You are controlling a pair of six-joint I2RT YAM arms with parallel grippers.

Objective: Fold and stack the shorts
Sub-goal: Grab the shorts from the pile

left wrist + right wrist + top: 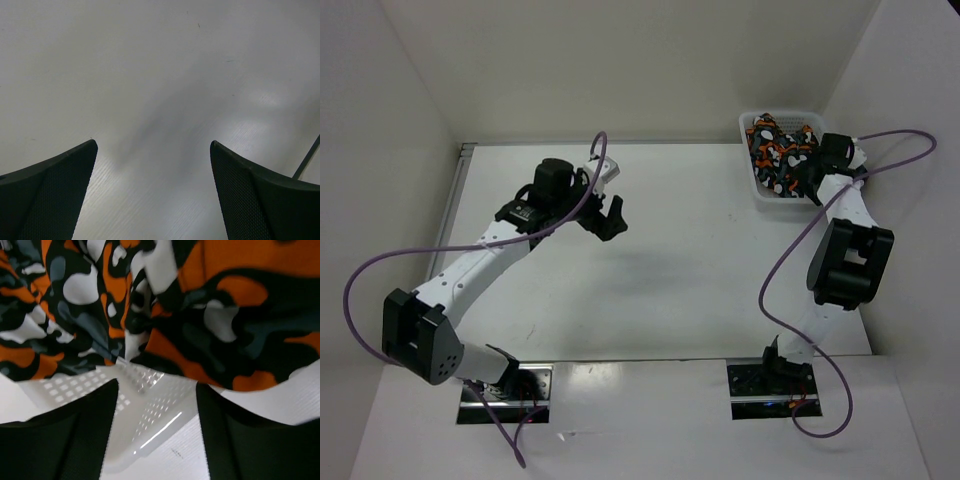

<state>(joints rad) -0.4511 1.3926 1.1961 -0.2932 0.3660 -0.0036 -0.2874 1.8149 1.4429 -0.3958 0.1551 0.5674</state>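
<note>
The camouflage shorts lie bunched in the white mesh basket at the table's far right. In the right wrist view the shorts fill the top, with the basket's corner below them. My right gripper hangs open over the basket's near right corner; its fingers straddle the rim and hold nothing. My left gripper is open and empty above the bare table, left of the middle.
White walls close in the table at the back and on both sides. A purple cable loops from the right arm and another from the left arm.
</note>
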